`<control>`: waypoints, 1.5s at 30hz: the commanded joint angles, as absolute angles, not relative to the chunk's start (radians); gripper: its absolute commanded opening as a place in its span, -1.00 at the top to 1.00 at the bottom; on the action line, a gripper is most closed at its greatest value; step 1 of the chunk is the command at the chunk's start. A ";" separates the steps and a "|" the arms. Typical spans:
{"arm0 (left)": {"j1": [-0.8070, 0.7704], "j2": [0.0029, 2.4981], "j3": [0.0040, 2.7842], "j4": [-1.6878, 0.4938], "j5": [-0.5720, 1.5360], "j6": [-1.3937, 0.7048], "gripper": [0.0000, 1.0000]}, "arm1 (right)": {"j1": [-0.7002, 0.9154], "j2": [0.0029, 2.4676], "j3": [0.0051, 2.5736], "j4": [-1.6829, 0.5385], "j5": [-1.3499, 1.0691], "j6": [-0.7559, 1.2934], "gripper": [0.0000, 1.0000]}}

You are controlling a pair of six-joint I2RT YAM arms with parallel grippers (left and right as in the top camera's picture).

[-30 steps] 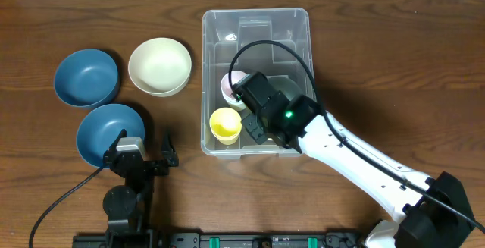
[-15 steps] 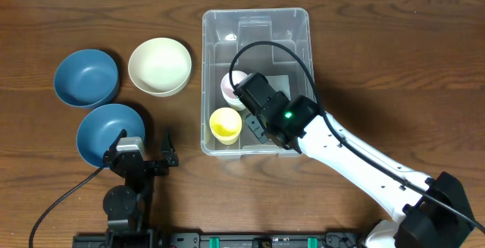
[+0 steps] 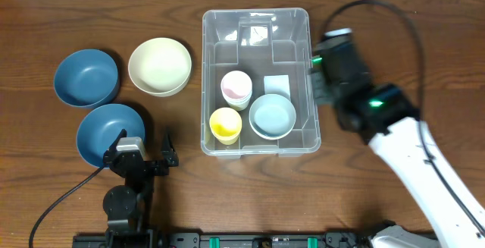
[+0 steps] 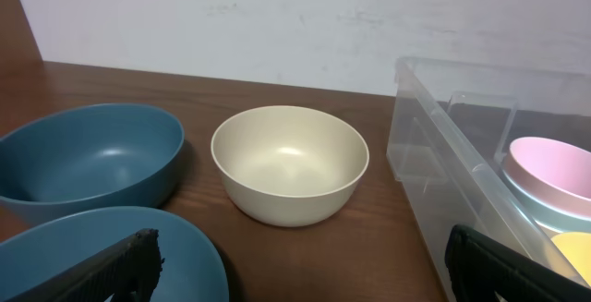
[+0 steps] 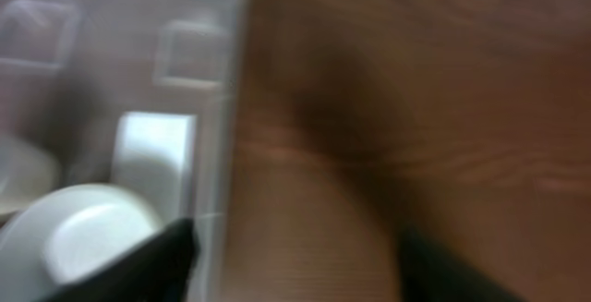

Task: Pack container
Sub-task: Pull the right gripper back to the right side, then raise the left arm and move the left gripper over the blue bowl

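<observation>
Start at the left. A round dark-blue bowl (image 3: 86,76) sits far-left on the brown wood table (image 3: 379,20). A second round dark-blue bowl (image 3: 106,130) sits nearer to you, just beside it. Your L gripper (image 3: 145,139) hangs at the near edge, right by that second bowl. Its fingers (image 4: 120,263) are spread wide w/ nothing between them. Next comes a round cream bowl (image 3: 159,66), right way up, just left of the box but not touching it.

The container is the big clear plastic box (image 3: 258,51) in the middle of the table. Inside it are a small pink cup (image 3: 236,89), a small yellow cup (image 3: 225,124) & a pale-blue round bowl (image 3: 272,116), all in the near half. A white label (image 3: 276,84) shows on the base. The far half is bare.

Your R gripper (image 5: 295,265) hangs just past the box's right wall, over bare wood. That view is blurry, but the fingers stand apart & hold nothing.

I think 3 bowls are left to pack. Go for the cream one first, w/ the L arm, since it is closest to the box. Put one finger inside the bowl & one outside, then pinch the rim. Lift high enough to clear the box wall. Set it down in the bare far half so you don't bump the cups.
</observation>
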State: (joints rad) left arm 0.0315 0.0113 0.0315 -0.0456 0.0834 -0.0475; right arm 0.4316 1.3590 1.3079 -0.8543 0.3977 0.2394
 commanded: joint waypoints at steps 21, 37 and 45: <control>0.028 0.010 0.004 -0.059 0.094 -0.034 -0.96 | 0.144 1.283 1.323 -0.903 0.422 0.254 -0.98; 0.028 0.010 0.004 -0.056 0.094 -0.034 -0.96 | 0.144 1.283 1.323 -0.903 0.422 0.254 -0.98; 0.030 0.010 0.004 0.066 0.088 -0.039 -0.96 | 0.144 1.283 1.323 -0.903 0.422 0.254 -0.98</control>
